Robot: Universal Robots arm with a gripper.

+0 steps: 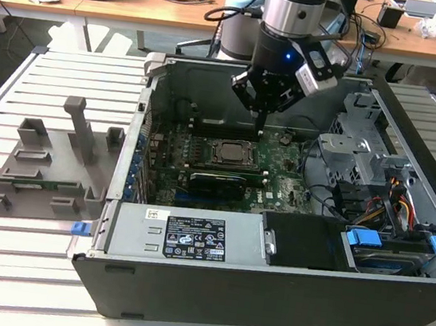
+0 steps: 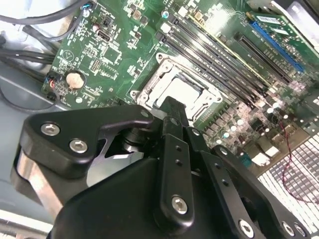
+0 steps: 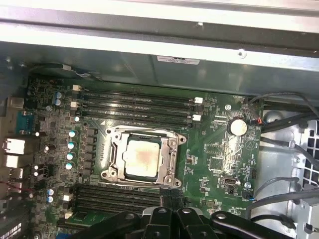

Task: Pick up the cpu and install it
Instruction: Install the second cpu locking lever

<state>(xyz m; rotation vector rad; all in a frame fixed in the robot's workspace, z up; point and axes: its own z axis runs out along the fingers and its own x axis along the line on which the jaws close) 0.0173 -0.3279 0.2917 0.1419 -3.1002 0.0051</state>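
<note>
Motherboard [image 3: 209, 149] is green with fine pale tracing and black memory slots [image 3: 134, 107]. The cpu [image 3: 143, 158] shows dull silver with a faint tan blotch, framed in bright metal; the gripper [image 2: 172, 112] is black. Case [image 1: 264, 298] is dark grey, with blue clips [image 1: 369, 237].

The cpu [image 3: 142, 158] has a dull, matt silver metal top, framed by a shinier bare-metal socket frame [image 3: 115, 155]. The motherboard [image 3: 214, 159] is glossy green. The gripper [image 2: 172, 107] is matt black with bright screws. The computer case [image 1: 265, 294] is grey sheet metal; the tabletop [image 1: 61, 74] looks like pale ribbed metal.
</note>
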